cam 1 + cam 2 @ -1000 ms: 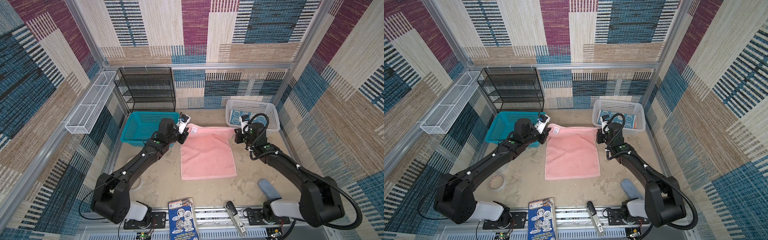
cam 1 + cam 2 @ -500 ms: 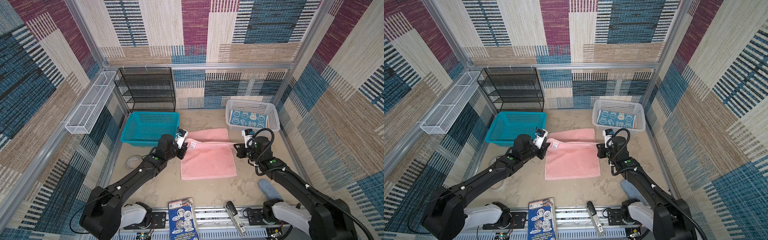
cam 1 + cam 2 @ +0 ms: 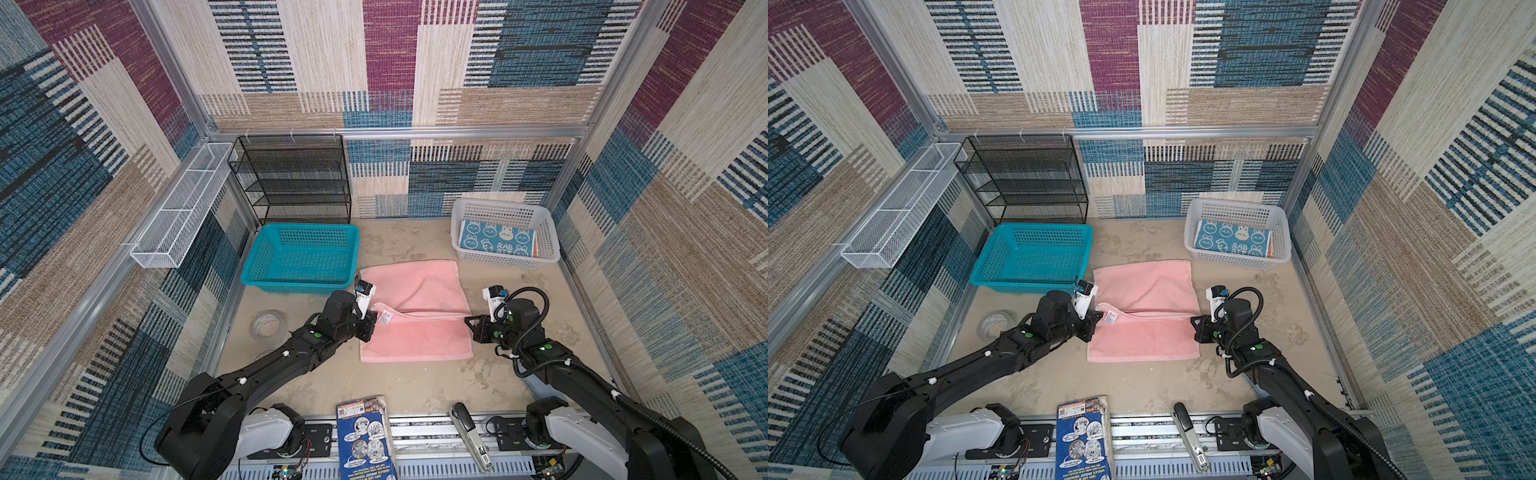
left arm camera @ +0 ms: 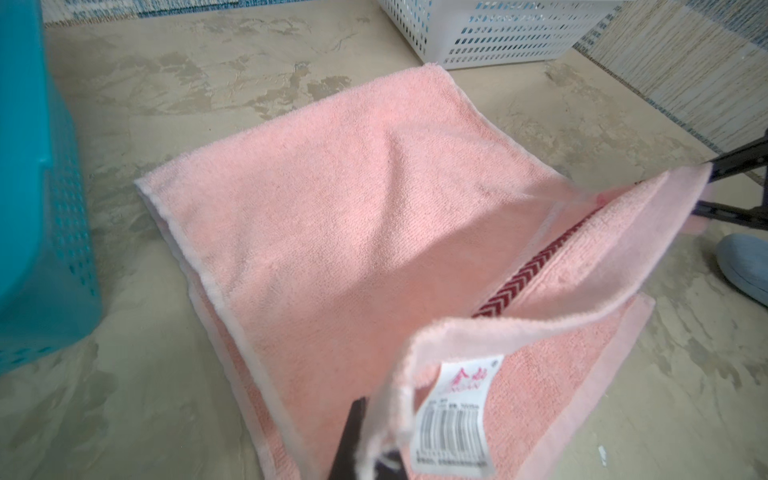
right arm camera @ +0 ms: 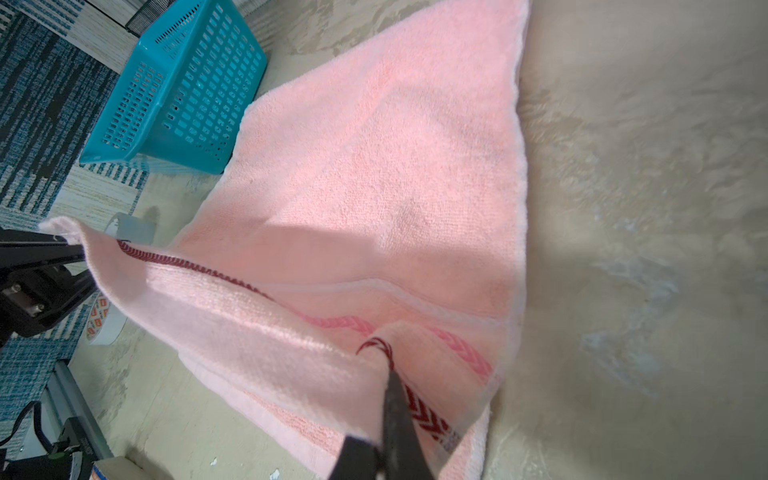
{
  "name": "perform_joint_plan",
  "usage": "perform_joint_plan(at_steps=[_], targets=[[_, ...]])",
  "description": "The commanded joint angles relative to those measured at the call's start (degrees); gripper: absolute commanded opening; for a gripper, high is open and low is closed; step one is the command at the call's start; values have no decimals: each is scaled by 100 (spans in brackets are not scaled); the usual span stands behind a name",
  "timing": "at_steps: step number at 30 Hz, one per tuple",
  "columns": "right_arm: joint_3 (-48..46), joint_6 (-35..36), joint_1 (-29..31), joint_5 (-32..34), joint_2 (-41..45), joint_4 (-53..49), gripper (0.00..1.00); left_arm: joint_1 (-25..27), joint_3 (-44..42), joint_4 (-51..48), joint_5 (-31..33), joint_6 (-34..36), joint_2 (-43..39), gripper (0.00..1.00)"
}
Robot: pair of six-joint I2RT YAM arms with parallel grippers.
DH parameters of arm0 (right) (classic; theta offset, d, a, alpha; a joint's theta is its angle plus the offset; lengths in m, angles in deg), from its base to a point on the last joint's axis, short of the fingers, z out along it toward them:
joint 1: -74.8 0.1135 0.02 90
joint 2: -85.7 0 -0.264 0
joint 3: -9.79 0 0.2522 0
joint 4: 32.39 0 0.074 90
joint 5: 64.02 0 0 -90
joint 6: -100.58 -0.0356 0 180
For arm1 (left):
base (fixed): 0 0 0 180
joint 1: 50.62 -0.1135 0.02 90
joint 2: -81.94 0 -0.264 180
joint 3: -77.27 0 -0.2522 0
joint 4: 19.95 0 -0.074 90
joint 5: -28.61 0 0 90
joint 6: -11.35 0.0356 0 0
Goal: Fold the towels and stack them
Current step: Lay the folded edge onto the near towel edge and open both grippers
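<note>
Both arms have pulled the far hem of the pink towel (image 3: pixel 415 286) toward the near edge of the bench (image 3: pixel 415 386). In both top views, the left gripper (image 3: pixel 371 321) and right gripper (image 3: pixel 468 323) clamp the hem's corners, stretching it side to side mid-bench. The blue towel (image 3: pixel 496 242) lies folded in the white basket (image 3: pixel 505 262). Left wrist view: labelled corner pinched. Right wrist view: striped corner pinched. The fold looks half done; stacking remains.

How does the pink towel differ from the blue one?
The pink towel has a dark red stripe near its hem; the blue towel has white rabbit print. The pink towel lies on the table mid-fold, its edge pinched by the left tool and right tool; the blue towel sits folded in the white basket, untouched. Both are soft cloth.
</note>
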Motion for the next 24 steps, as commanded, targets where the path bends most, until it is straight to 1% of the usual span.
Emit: perform_joint_plan(at_steps=[1, 4, 9, 12, 17, 20, 24], targets=[[-151, -263, 136, -107, 22, 202, 0, 37, -151, 186, 184, -325, -45, 0], [-284, -360, 318, -28, -50, 250, 0, 60, -292, 275, 169, -371, -34, 0], [-421, -478, 588, -1, -327, 349, 5, 73, -516, 403, 247, -406, -65, 0], [-475, -496, 652, -58, -425, 341, 11, 73, -620, 404, 184, -397, -138, 0], [-539, -497, 678, -221, -267, 266, 23, 82, -800, 404, 109, -401, -478, 3], [-547, -471, 678, -378, -194, 237, 30, 82, -880, 404, 87, -480, -701, 7], [-557, -395, 697, -576, -132, 186, 36, 82, -966, 355, 2, -606, -971, 13]])
